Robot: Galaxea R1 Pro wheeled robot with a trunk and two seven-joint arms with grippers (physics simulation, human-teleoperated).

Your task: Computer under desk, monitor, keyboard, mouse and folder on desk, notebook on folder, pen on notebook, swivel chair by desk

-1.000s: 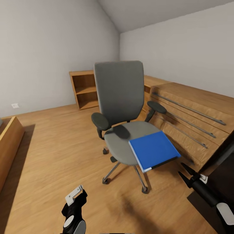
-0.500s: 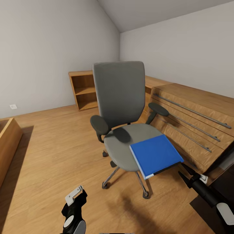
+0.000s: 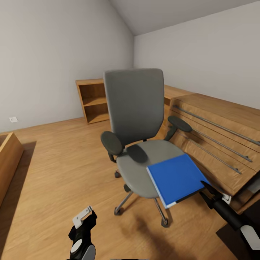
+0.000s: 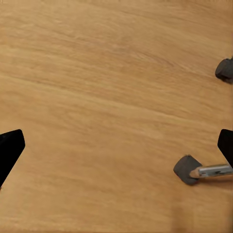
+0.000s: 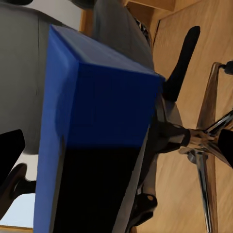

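Reaching my right gripper [image 3: 206,187], jaws apart, toward the folder [image 3: 177,178] overhanging the swivel chair [image 3: 139,144]: stiff, thick; I'd clamp its projecting corner.

One swivel chair [image 3: 139,133], one folder [image 3: 176,177], two claws, perhaps two wooden cabinets.

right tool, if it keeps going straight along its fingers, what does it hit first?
Most likely the folder: in the right wrist view its blue spine sits dead ahead between the open fingers. In the head view the right tool is at the folder's overhanging corner on the chair. The remaining gap is unclear.
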